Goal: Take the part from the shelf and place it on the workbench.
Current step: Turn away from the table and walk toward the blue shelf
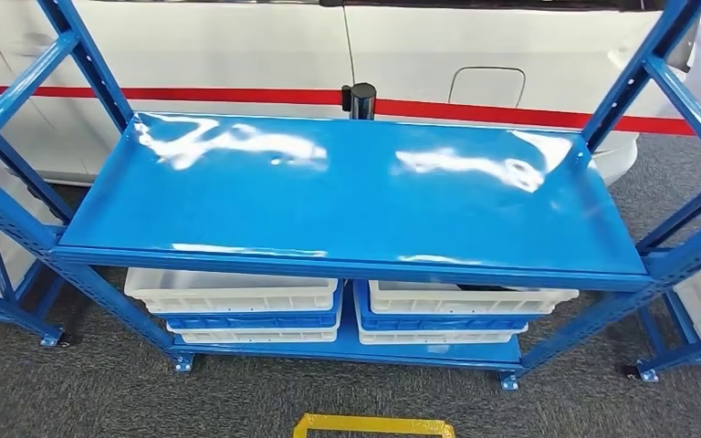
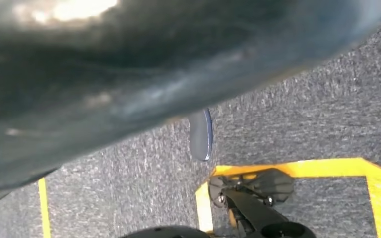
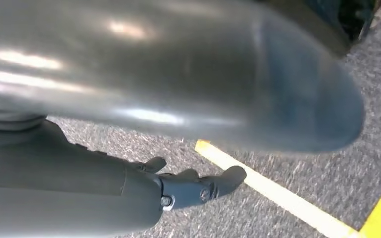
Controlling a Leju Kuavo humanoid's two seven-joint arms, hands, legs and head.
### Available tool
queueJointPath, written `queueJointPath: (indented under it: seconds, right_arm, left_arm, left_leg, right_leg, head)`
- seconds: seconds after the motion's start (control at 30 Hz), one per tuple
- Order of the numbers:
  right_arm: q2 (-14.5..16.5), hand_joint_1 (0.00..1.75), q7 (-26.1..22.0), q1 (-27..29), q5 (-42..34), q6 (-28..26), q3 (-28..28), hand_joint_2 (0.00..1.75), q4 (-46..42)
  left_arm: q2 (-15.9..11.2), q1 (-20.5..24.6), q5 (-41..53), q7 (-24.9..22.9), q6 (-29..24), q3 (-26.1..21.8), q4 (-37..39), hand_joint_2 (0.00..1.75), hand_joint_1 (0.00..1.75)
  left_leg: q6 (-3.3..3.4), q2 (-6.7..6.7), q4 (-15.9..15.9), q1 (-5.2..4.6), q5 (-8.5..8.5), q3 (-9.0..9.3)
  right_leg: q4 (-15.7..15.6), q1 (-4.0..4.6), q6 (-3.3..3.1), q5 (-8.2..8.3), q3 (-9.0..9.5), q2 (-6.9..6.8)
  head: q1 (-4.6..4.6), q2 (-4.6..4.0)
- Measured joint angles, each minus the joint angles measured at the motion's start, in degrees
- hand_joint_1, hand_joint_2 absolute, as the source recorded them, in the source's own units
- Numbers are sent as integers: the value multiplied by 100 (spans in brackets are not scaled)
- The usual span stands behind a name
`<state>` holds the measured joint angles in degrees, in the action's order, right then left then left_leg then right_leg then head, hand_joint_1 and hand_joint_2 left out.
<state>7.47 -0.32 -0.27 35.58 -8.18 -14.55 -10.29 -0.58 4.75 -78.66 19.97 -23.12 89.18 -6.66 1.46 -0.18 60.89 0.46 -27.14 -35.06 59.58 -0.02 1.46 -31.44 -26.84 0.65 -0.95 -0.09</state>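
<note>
On the shelf, part: cannot be made out for certain. The glossy blue top shelf (image 1: 347, 196) shows glare streaks, and a dark shape (image 1: 486, 286) sits at the rim of the right crate (image 1: 475, 298) on the tier below. Whether that shape is the part cannot be told.
Storage logic: the stacked white and blue crates (image 1: 237, 292) sit low in the rack, probably to keep loose stock contained. The top tier lies at reaching height in front of the head camera.
Stage: the rack as it stands fits either a part waiting in a crate or one already carried to the counter.
Right hand (image 3: 144, 191): hangs beside the body over the grey carpet (image 3: 297, 163). Its dark fingers (image 3: 213, 184) are stretched out and apart, released, with nothing between them.
Left hand (image 2: 129, 74): a blurred dark mass close to the lens, with one slim tip (image 2: 201, 135) pointing at the floor near the yellow tape (image 2: 297, 167). Whether it is released or clenched cannot be told.
Arm pose: both arms appear lowered, judging from the floor in the wrist views.
</note>
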Motion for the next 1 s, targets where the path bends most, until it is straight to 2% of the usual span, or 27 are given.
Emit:
queueJointPath:
  seconds: [0.03,0.07,0.13,0.17,0.2,0.23,0.27,0.3,0.33,0.37,0.4,0.47,0.53,0.6,0.67,0.7,0.73,0.77,0.83,0.87,0.9,0.93,1.0]
  right_arm:
    - [0,0,-4,0,1,-1,-1,0,0]
    - [1,0,-9,-6,1,-2,-1,0,0]
    - [6,0,-18,-15,1,-2,-1,0,0]
    - [8,0,-19,-11,1,-2,-1,0,0]
    - [9,0,-20,-1,1,-3,-1,0,0]
    - [9,0,-20,8,1,-3,-1,0,0]
    - [9,0,-20,16,1,-4,-2,0,0]
    - [9,0,-20,20,1,-4,-4,0,1]
    - [10,0,-20,18,-1,-4,-6,0,2]
    - [9,0,-20,9,-1,-4,-8,0,3]
    - [9,0,-20,3,-1,-4,-9,0,4]
    - [8,0,-20,-4,0,-4,-10,0,5]
    - [4,0,-20,9,2,-4,-11,0,5]
    - [4,0,-20,5,4,-4,-11,0,4]
    - [8,0,-20,-5,5,-4,-11,0,4]
    - [8,0,-21,-5,6,-4,-11,0,4]
    - [7,0,-21,3,9,-4,-11,0,5]
    - [7,0,-22,10,15,-4,-11,0,5]
    - [13,0,-25,18,33,-4,-11,0,8]
    - [17,0,-27,14,43,-4,-11,0,10]
    - [20,0,-27,5,50,-5,-12,0,11]
    - [22,0,-27,-3,56,-7,-13,0,13]
    - [21,0,-28,-8,61,-10,-14,0,13]
  left_arm:
    - [3,5,0,1,-1,0,0,0,0]
    - [3,17,-1,2,-2,0,1,0,0]
    - [-5,37,-1,3,-2,0,2,0,0]
    - [-8,39,-1,3,-2,0,2,0,0]
    - [-9,36,0,2,-2,0,2,0,0]
    - [-9,33,0,2,-2,0,2,0,0]
    - [-9,31,1,1,-2,0,2,0,0]
    - [-8,30,2,1,-2,0,2,0,0]
    - [-8,31,3,1,-2,0,2,0,0]
    - [-7,34,5,1,-2,0,2,0,0]
    - [-6,37,6,1,-2,0,2,0,0]
    - [-5,41,8,1,-2,0,2,0,0]
    - [-6,41,10,-1,-2,0,1,0,0]
    - [-3,49,11,-2,-2,0,-1,0,0]
    - [2,49,11,-4,-2,0,-1,0,0]
    - [4,43,11,-7,-2,0,-1,0,0]
    - [4,36,10,-10,-4,0,-1,0,0]
    - [0,29,10,-14,-14,0,0,0,0]
    - [-10,19,9,-16,-70,0,1,0,0]
    - [-15,21,8,-15,-113,0,2,0,0]
    - [-14,26,8,-10,-155,0,1,0,0]
    - [-11,29,7,-4,-185,0,1,0,0]
    - [2,40,7,15,-217,0,-1,0,0]
  left_leg:
    - [29,6,-9,6,21,57]
    - [51,7,-16,11,13,101]
    - [84,-2,-19,6,-29,125]
    - [91,-15,-19,5,-63,145]
    - [93,-29,-19,5,-101,178]
    - [87,-46,-19,4,-143,225]
    - [76,-60,-20,5,-187,282]
    - [59,-69,-24,5,-231,328]
    - [34,-75,-28,1,-279,381]
    - [0,-75,-39,-2,-321,419]
    - [-37,-75,-40,-3,-339,456]
    - [-117,-64,-23,-3,-338,519]
    - [-168,-34,157,0,-398,494]
    - [-194,-11,695,8,-604,215]
    - [-212,-8,1323,14,-858,-232]
    - [-213,-8,1458,14,-905,-392]
    - [-208,-8,1414,14,-836,-470]
    - [-193,-8,1179,13,-635,-454]
    - [-152,-9,495,-2,-98,-301]
    - [-132,-11,241,-15,49,-235]
    - [-111,-10,101,-28,131,-190]
    - [-105,-11,59,-35,133,-170]
    - [-108,-10,28,-38,197,-140]
  right_leg:
    - [150,-6,15,-40,-79,-3]
    - [417,-15,27,-101,-245,-7]
    - [1127,-22,25,-304,-745,-10]
    - [1377,-26,21,-411,-978,-11]
    - [1455,-31,30,-461,-1130,-11]
    - [1326,-36,64,-395,-1184,-11]
    - [1018,-42,118,-210,-1149,-13]
    - [657,-45,164,59,-1065,-21]
    - [348,-37,164,260,-990,-40]
    - [152,-16,124,387,-936,-61]
    - [64,5,51,444,-913,-77]
    - [-1,16,-101,449,-839,-79]
    - [-53,-19,-191,487,-676,-67]
    - [-66,-33,-246,465,-553,-65]
    - [-65,-25,-274,403,-488,-53]
    - [-65,-20,-274,367,-448,-42]
    - [-64,-16,-269,331,-395,-29]
    - [-64,-14,-259,287,-329,-19]
    - [-57,-4,-222,198,-216,-4]
    - [-51,7,-193,156,-201,1]
    - [-47,19,-160,121,-204,6]
    - [-35,33,-139,92,-202,9]
    - [-52,34,-128,68,-202,5]
  head:
    - [8,0]
    - [13,0]
    - [22,0]
    - [23,0]
    - [24,0]
    - [26,0]
    - [27,0]
    - [31,0]
    - [31,0]
    - [34,0]
    - [35,0]
    - [40,0]
    - [26,0]
    - [-4,0]
    - [-16,0]
    - [-17,0]
    - [-18,0]
    - [-18,0]
    - [-21,0]
    - [-30,0]
    - [-36,0]
    - [-42,0]
    - [-40,0]
